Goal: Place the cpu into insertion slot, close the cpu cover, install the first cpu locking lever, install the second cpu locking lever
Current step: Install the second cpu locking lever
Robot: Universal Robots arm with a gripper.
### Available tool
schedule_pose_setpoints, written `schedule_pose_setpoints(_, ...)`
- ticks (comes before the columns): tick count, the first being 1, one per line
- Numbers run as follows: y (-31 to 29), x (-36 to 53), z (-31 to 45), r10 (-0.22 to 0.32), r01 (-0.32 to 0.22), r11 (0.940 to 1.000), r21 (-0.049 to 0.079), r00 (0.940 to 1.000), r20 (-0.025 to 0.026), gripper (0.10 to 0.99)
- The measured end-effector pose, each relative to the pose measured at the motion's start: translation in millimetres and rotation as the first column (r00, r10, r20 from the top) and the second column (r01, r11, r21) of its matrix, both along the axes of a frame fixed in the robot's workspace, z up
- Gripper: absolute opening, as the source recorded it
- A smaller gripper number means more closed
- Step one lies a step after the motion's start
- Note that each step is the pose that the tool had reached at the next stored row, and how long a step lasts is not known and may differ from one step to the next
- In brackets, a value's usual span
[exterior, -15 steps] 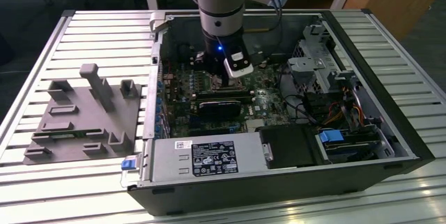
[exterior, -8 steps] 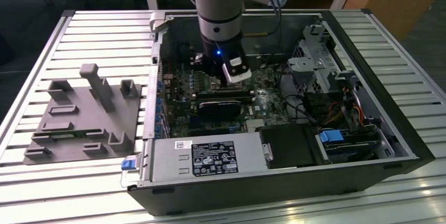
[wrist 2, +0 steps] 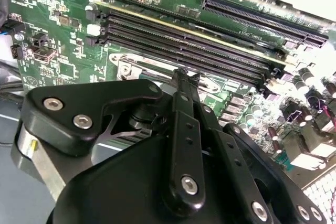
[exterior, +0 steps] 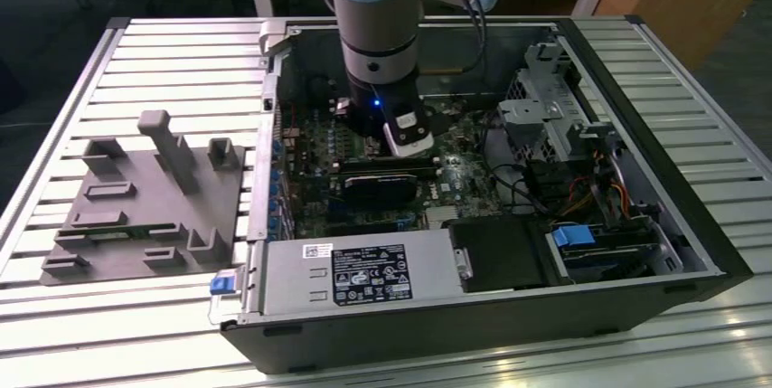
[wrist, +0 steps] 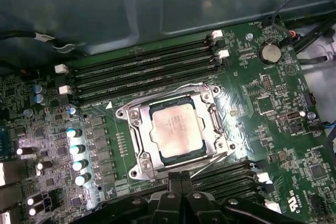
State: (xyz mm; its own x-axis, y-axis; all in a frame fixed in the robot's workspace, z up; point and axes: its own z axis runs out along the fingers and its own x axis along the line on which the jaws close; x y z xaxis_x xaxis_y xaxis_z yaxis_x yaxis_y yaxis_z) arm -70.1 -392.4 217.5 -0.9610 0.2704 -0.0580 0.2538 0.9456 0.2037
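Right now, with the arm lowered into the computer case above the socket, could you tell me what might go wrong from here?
1. In the first wrist view the cpu already sits in the insertion slot with the cpu cover down around it; a thin lever angles out near the end effector, so a misjudged push could bend it.
2. Memory slots flank the socket closely, so a stray contact could damage them.

Memory slots (wrist: 142,66) close beside socket, open space above.
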Motion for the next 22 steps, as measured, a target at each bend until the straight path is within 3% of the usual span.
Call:
schedule_pose_setpoints(5,-7.2,-1.2,-2.1,0.000,0.000,0.9994,0.034,1.0000,0.0000,0.102)
schedule_pose_setpoints(12,-9.0,-8.1,-7.0,0.000,0.000,0.9987,0.050,1.0000,-0.0001,0.102)
schedule_pose_setpoints(18,-17.0,-9.4,-9.1,0.000,0.000,0.9983,0.058,1.0000,-0.0001,0.102)
schedule_pose_setpoints(22,-17.9,-12.3,-11.3,0.000,0.000,0.9975,0.071,1.0000,-0.0002,0.102)
